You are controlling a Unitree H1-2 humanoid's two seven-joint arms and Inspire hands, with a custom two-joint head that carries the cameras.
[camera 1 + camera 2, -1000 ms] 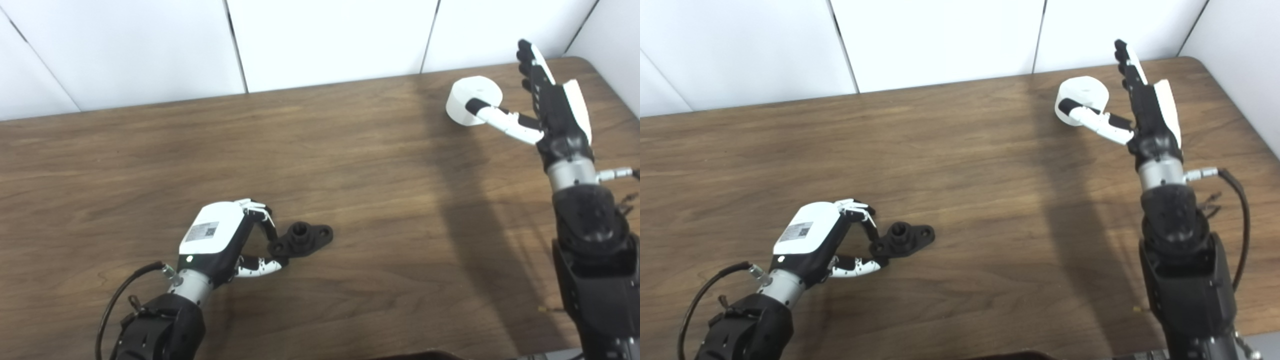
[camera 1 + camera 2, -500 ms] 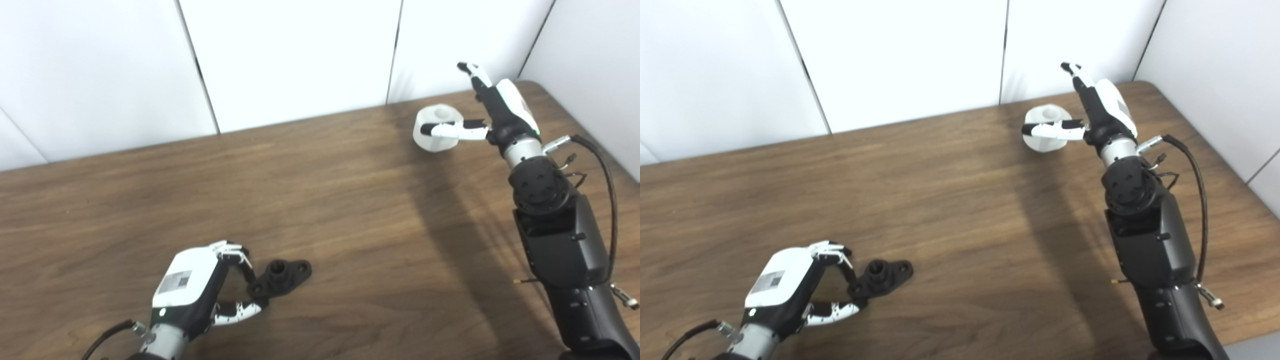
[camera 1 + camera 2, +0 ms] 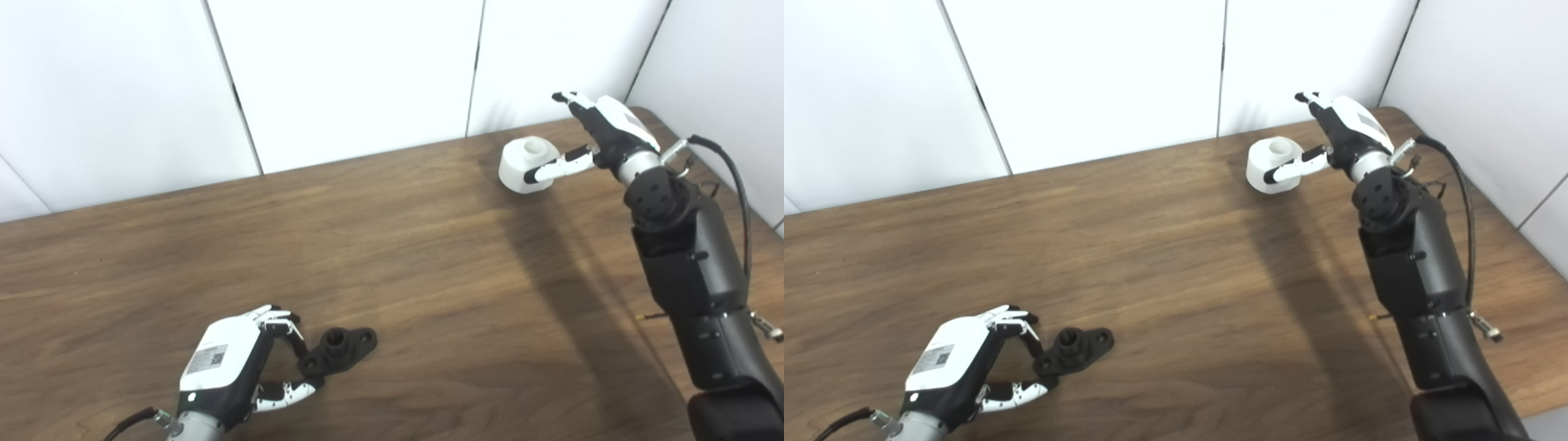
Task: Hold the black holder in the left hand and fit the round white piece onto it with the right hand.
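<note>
The black holder, a flat piece with a raised socket and holes, lies on the wooden table near the front left. My left hand is beside it, fingers and thumb closed on its near left end. At the far right, the round white piece stands on the table with a small hole in its top. My right hand is at its right side and open. Its thumb lies against the piece's front wall, and its fingers stretch out above and behind it.
White wall panels rise right behind the table's far edge, close to the white piece. The table's rounded right corner lies just past my right hand. A cable loops off the right forearm.
The whole picture has shifted, so the camera moved. My right hand has turned by the white piece, its thumb now lower on the front wall. The left hand stays at the holder.
</note>
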